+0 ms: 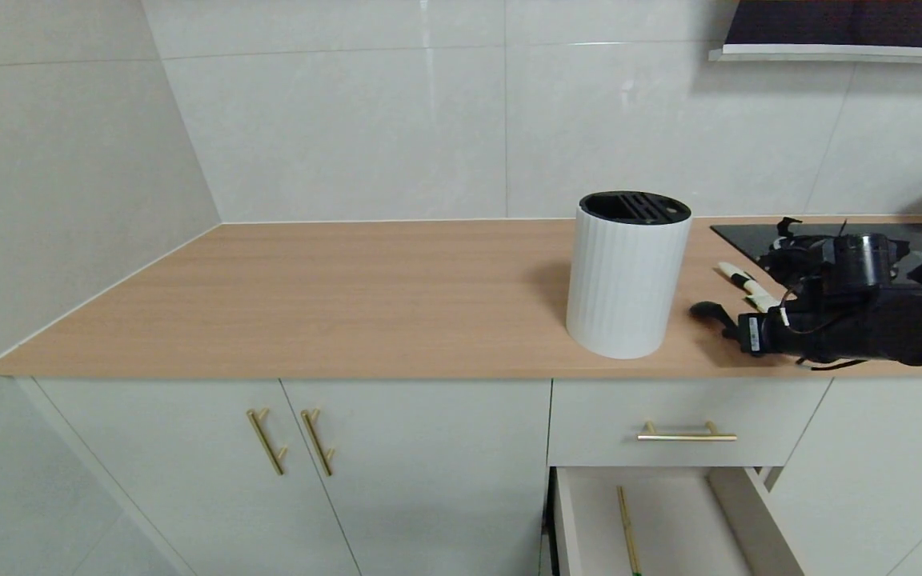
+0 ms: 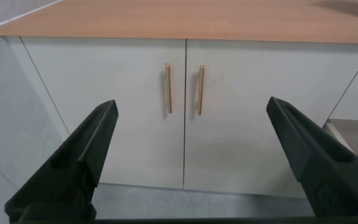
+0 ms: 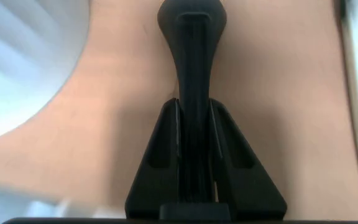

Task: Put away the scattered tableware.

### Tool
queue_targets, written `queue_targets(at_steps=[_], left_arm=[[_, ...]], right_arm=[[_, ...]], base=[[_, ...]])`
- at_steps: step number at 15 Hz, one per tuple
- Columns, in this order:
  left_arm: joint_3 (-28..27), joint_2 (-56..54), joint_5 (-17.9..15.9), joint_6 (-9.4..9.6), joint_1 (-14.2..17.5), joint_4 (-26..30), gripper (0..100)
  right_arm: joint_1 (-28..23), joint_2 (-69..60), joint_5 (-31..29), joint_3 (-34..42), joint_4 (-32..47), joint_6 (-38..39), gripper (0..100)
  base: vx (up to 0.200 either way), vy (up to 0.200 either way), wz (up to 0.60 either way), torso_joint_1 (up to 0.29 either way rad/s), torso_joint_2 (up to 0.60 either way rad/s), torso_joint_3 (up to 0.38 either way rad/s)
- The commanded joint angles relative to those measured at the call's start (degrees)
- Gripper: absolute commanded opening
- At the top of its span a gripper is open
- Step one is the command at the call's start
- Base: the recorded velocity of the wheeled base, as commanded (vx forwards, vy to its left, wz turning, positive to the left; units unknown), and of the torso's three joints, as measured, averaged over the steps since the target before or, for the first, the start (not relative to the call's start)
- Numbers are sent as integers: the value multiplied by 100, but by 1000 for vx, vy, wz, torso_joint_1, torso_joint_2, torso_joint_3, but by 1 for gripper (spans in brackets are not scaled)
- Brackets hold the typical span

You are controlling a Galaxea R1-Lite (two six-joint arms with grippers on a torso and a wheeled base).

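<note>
**Right gripper holds a black utensil beside the holder; left gripper open at the cabinet**

Nearest to us, low on the right, a drawer (image 1: 677,520) stands pulled open, and a thin gold stick (image 1: 627,524) with a green tip lies lengthwise on its floor. Just above it is a shut drawer front (image 1: 605,420) with a gold handle. To the left we see two white cabinet doors (image 1: 413,472), each with a gold handle. The left gripper (image 2: 191,106) hangs in front of these doors, above counter height, its jaws wide apart with nothing between them.

On the wooden counter (image 1: 349,296), near the front edge at the right, the right gripper (image 1: 737,326) sits low with its jaws clamped on a black utensil (image 1: 707,310). The rounded free end of the utensil points left. We cannot tell whether it touches the counter. Just to its left stands a white ribbed holder (image 1: 627,280), upright, with a black slotted top. Farther back on the right, a white-and-black utensil (image 1: 741,284) lies flat on the counter, just in front of a black cooktop (image 1: 749,234). A tiled wall (image 1: 349,120) closes the far side.
</note>
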Motion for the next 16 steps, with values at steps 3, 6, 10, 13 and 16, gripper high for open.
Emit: queue_targets(at_steps=[3,6,10,13,16], left_arm=[[0,7,2,-4,1,-2,100],[0,7,2,-4,1,-2,100],[0,7,2,-4,1,-2,100],[0,7,2,-4,9,-2,100],[0,7,2,-4,1,-2,100]], right_arm=[[585,-2010,-717,1710,173,405,0],[804,-2995,-752,3081,111,326,0],[822,-3267,-761,3591,111,290,0],[822,-3135,-752,3758,111,88,0],[831,-2924,-752,3793,111,80,0]], base=[[0,0,0,0,0,0],[0,0,0,0,0,0],[0,0,0,0,0,0],[0,0,0,-98,219,128],[0,0,0,-189,453,263]])
